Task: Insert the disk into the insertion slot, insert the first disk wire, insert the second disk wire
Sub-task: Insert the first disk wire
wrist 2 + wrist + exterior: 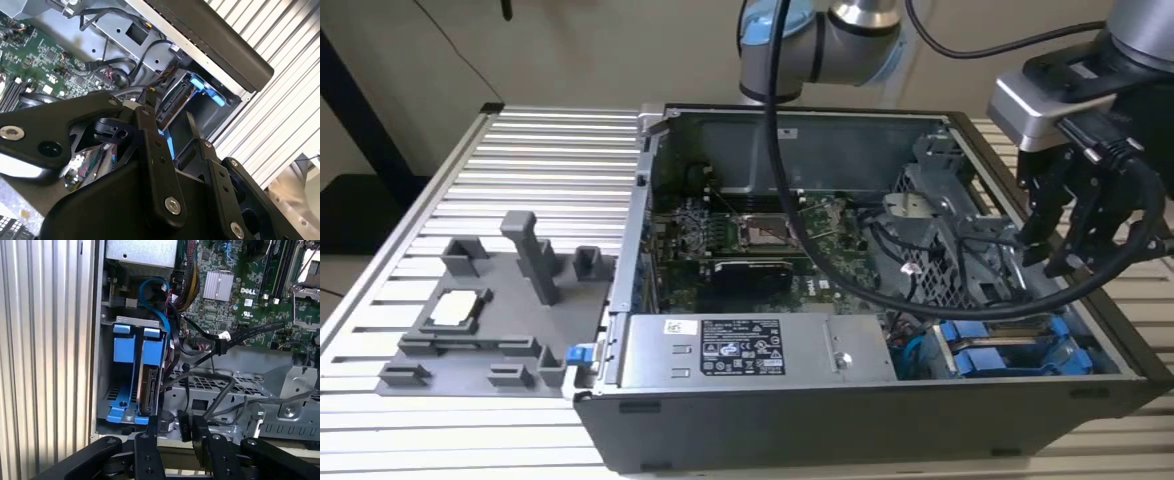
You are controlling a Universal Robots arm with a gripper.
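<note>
A: And the disk [148,386]?
B: Clipped in a blue carrier, standing on edge inside the insertion slot [132,321], connector edge showing.
A: Fully home?
B: Seemingly, though hard to judge.
A: Slot?
B: Grey metal bay, open toward the connector side.

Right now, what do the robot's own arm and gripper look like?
The silver-grey tubular arm has light blue joint caps, and thick black cables trail off it. A light grey block sits above the black gripper. Its flat linkage fingers are matte black bars pinned with round silver rivets.
</note>
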